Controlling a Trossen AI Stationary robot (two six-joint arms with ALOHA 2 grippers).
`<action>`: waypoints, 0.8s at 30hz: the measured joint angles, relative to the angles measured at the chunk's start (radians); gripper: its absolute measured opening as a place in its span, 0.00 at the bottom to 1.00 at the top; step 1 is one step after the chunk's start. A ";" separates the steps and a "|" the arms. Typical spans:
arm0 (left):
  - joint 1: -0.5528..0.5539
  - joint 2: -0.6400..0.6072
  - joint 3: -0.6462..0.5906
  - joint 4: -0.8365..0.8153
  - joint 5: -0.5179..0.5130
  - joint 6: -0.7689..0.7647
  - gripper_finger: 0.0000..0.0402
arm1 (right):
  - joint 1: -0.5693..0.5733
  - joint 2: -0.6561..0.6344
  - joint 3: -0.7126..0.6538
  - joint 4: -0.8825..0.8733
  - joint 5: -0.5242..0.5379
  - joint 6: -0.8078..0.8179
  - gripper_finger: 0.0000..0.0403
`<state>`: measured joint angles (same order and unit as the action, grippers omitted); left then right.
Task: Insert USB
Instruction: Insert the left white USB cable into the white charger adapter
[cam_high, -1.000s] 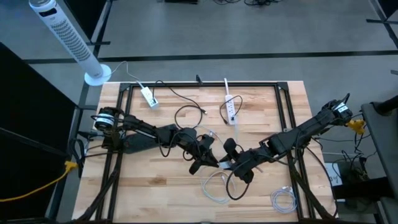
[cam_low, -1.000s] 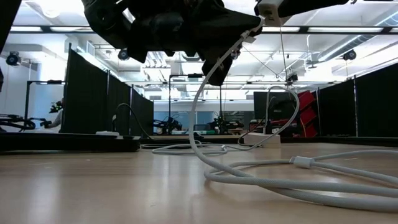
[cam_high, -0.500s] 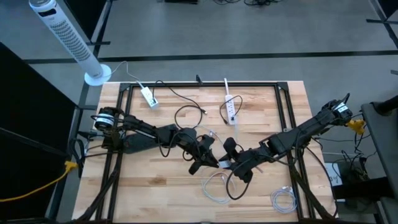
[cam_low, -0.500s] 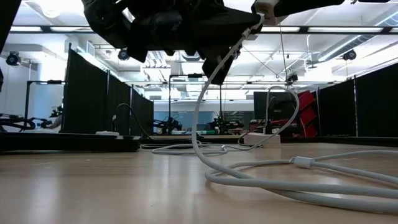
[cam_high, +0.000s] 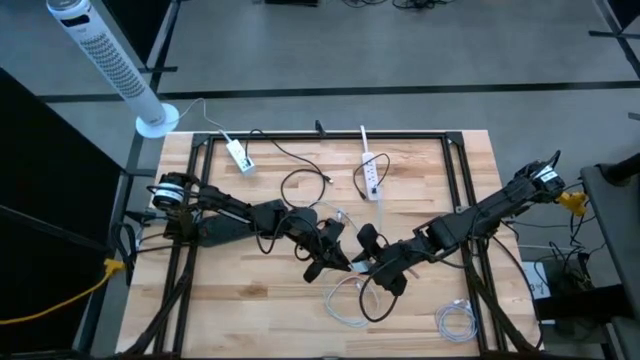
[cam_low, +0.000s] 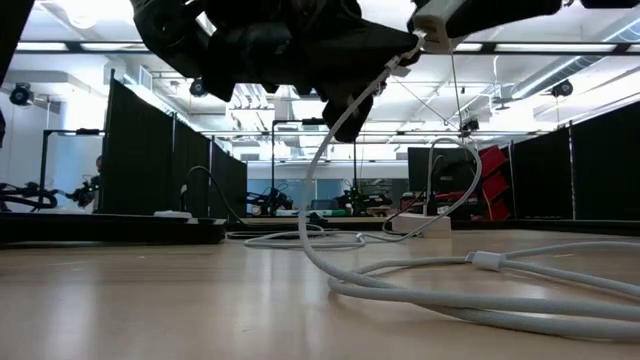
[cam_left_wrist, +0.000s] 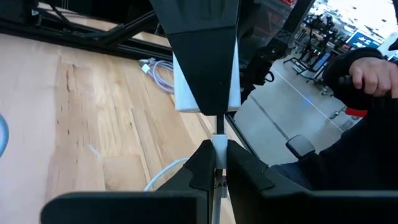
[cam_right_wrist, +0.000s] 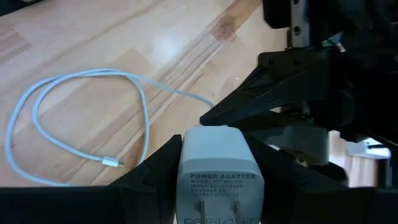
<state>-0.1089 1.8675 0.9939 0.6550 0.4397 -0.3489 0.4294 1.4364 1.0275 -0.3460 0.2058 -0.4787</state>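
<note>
White adapter (cam_right_wrist: 218, 176) — right pincer (cam_right_wrist: 214, 163) clamped

— Where do the arms stand?
— Both reach inward and meet near the middle of the surface, raised above it; the left claw (cam_high: 333, 252) faces the right claw (cam_high: 368, 262), nearly touching.
— And their fingers?
— The left claw's are pinched close together; the right's are clamped.
</note>
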 joint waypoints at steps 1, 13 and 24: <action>0.000 0.000 0.000 -0.001 0.000 0.000 0.04 | 0.000 0.003 -0.001 -0.004 -0.001 0.000 0.35; 0.000 0.010 0.001 0.005 -0.004 0.010 0.04 | 0.000 -0.002 -0.002 0.047 0.058 -0.020 0.35; 0.000 0.016 0.002 0.015 -0.011 0.008 0.04 | -0.002 -0.004 -0.001 0.021 0.008 0.034 0.35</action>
<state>-0.1085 1.8832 0.9958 0.6703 0.4286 -0.3408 0.4274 1.4326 1.0267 -0.3253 0.2140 -0.4445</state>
